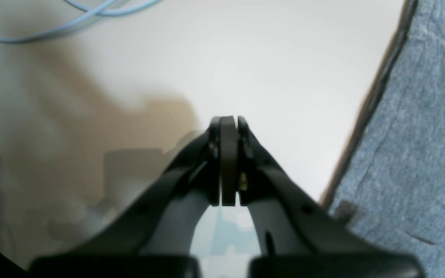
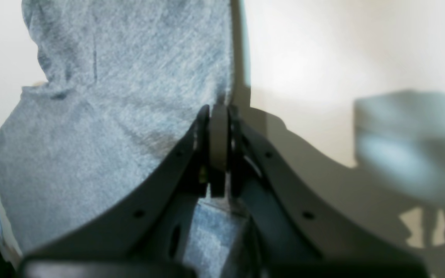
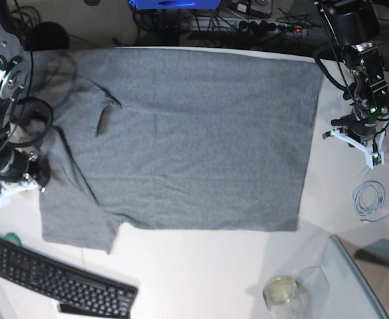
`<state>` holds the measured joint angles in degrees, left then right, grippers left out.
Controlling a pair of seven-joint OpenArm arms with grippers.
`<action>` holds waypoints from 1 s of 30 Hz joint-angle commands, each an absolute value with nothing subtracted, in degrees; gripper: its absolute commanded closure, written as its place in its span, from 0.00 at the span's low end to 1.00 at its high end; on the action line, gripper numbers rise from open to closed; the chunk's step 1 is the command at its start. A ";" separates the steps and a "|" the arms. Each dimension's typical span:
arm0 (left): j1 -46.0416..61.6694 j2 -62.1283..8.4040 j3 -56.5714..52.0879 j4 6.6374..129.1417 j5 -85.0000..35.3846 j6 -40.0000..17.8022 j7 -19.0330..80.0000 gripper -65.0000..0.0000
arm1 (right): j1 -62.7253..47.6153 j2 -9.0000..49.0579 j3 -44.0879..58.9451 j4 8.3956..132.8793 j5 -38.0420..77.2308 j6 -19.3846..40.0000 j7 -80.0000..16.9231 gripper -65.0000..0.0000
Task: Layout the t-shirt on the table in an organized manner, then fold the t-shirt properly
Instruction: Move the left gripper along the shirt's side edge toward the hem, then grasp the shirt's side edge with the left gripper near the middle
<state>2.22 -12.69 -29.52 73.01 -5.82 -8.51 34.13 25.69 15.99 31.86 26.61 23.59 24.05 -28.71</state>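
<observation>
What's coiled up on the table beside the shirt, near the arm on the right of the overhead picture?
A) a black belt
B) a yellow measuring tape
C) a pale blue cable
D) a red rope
C: a pale blue cable lies looped on the white table, just off the shirt.

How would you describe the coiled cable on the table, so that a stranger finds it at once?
Start from the big grey t-shirt spread across the white table. Past its straight hem lies the coiled cable, just below the left gripper. It is the only pale blue loop; other cables are dark.
</observation>
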 commanded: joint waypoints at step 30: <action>-15.25 -13.49 -28.97 56.04 -5.85 -8.31 33.27 0.36 | 25.80 16.40 31.69 40.75 24.40 24.48 -36.44 1.00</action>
